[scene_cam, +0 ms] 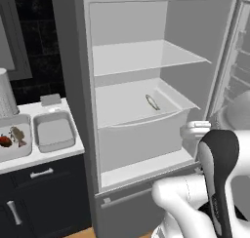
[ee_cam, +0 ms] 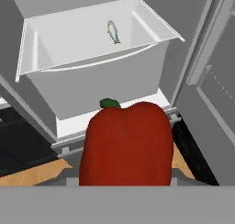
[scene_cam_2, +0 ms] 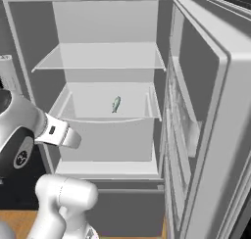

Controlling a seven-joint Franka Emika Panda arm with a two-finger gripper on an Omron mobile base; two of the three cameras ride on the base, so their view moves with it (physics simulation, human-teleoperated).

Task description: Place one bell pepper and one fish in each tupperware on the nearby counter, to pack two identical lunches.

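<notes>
1. The fridge (scene_cam: 146,86) is the largest thing: a tall grey cabinet standing open, with smooth, matte pale walls inside, a thin flat shelf (scene_cam: 146,56) high up and a deep white drawer (scene_cam: 141,134) with a curved front lip below it. The right base view adds its open door (scene_cam_2: 206,110), a thick slab with moulded racks on its inner face.

2. The tabletop (scene_cam: 68,151) appears in the left base view, left of the fridge: white marbled stone over black cabinets with silver handles.

3. Two tupperwares sit side by side on it, shallow light-grey rectangles with rounded corners and flared rims. The nearer tupperware (scene_cam: 53,132), closer to the fridge, has nothing visible inside; the far tupperware (scene_cam: 24,149), cut by the picture's left edge, holds a glossy red pepper (scene_cam: 5,141) and a brownish fish (scene_cam: 18,135) close together.

4. A bell pepper (ee_cam: 126,145) fills the lower middle of the hand view: smooth, deep red, blocky with rounded shoulders and a small dark green stem. It sits directly in front of the camera, where the pincer's tips would rise, so the pincer appears clamped on it, though the fingers themselves are hidden behind it.

5. A second fish (scene_cam_2: 115,104), slender and silver-grey, lies on a clear glass shelf just above the drawer, well apart from the fridge walls. The hand view shows it from above (ee_cam: 112,31), beyond the held pepper.
</notes>
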